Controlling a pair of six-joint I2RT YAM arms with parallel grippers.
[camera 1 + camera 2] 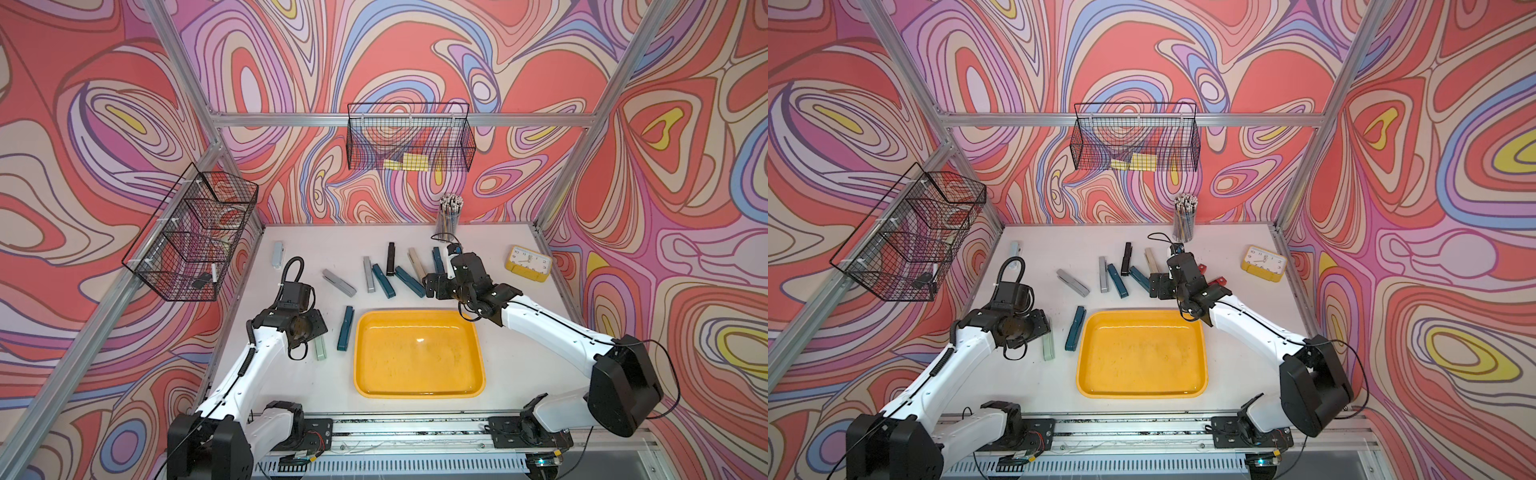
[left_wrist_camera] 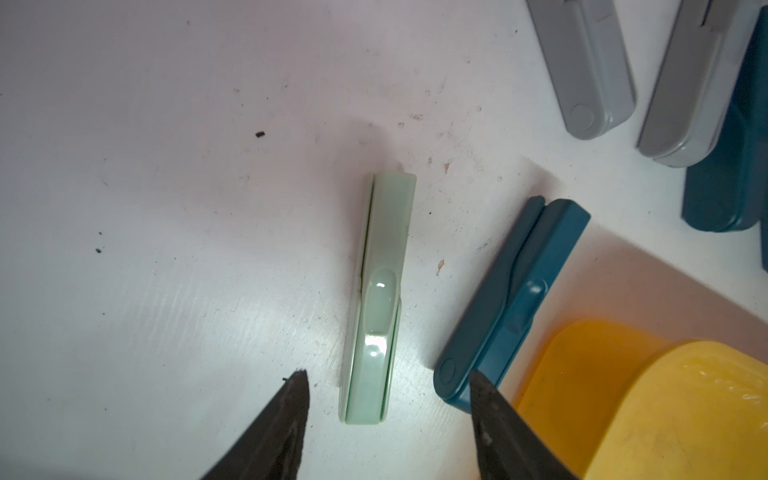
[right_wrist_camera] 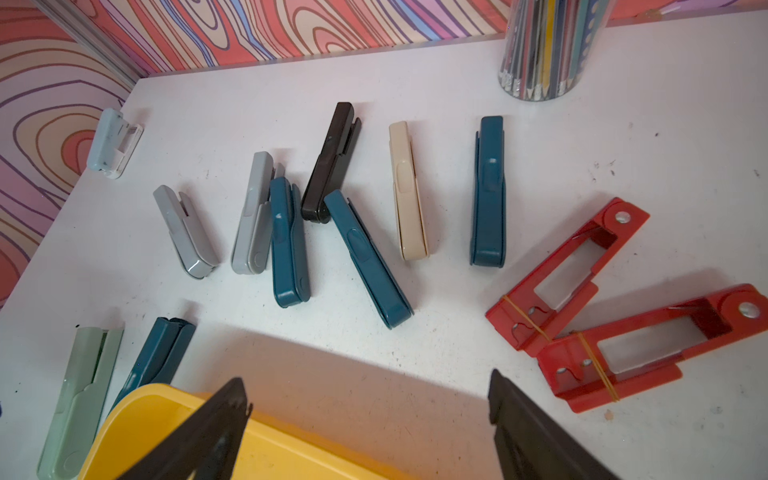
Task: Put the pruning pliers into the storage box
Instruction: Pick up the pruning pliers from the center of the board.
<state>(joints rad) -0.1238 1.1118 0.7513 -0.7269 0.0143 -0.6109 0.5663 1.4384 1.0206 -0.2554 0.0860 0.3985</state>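
The yellow storage box (image 1: 415, 361) lies empty at the table's front middle. Just left of it a pale green pruning pliers (image 2: 380, 299) lies flat. My left gripper (image 2: 388, 376) is open above it, not yet around it. A teal pliers (image 2: 511, 299) lies between it and the box. Several more pliers, grey (image 3: 185, 230), teal (image 3: 365, 257), black (image 3: 330, 162) and beige (image 3: 407, 191), lie scattered behind the box, and two red ones (image 3: 569, 270) lie at the right. My right gripper (image 3: 368, 386) hangs open and empty over the box's far rim.
A yellow clock (image 1: 528, 264) stands at the back right and a cup of pencils (image 1: 449, 220) at the back edge. Black wire baskets hang on the back wall (image 1: 409, 137) and on the left wall (image 1: 191, 237). A pale blue-grey tool (image 1: 277, 253) lies at the back left.
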